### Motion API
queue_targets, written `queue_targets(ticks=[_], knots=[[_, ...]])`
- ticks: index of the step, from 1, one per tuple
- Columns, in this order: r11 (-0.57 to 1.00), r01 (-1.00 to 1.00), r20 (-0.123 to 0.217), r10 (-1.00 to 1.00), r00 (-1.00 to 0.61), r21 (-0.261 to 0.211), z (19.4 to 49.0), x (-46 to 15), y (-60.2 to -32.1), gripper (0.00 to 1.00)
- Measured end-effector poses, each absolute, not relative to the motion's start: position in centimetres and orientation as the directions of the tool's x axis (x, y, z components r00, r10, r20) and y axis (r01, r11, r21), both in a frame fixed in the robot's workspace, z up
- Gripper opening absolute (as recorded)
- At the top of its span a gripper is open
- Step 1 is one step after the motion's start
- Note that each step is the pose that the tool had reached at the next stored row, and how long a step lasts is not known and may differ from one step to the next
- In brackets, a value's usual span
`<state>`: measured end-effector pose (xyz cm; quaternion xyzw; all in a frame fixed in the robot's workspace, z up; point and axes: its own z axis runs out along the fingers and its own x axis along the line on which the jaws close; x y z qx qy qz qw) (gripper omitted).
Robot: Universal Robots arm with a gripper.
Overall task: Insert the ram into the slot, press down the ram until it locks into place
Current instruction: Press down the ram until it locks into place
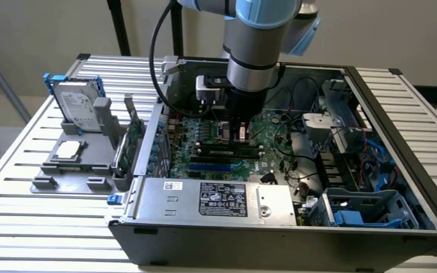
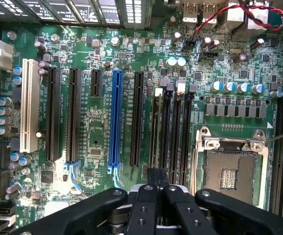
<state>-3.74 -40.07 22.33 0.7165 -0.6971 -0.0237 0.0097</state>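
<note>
My pincer bears closed-fingered on the ram, seated in its slot mid-motherboard — I judge a straight, even push best — until the clips catch.

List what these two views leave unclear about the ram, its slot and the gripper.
- Ram: in the exterior view it lies along a slot, but it is too small to tell whether it is fully seated.
- Slot end clips: too small in the exterior view; in the wrist view the near end is hidden behind the gripper.
- Gripper: the exterior view cannot settle whether it touches the ram.
</note>
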Motion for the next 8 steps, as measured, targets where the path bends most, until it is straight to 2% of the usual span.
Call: queue_targets(ticks=[8], knots=[[-0.028, -0.998, -0.022, -0.999, 0.027, 0.047, 25.3, -3.7, -40.1, 0.11]])
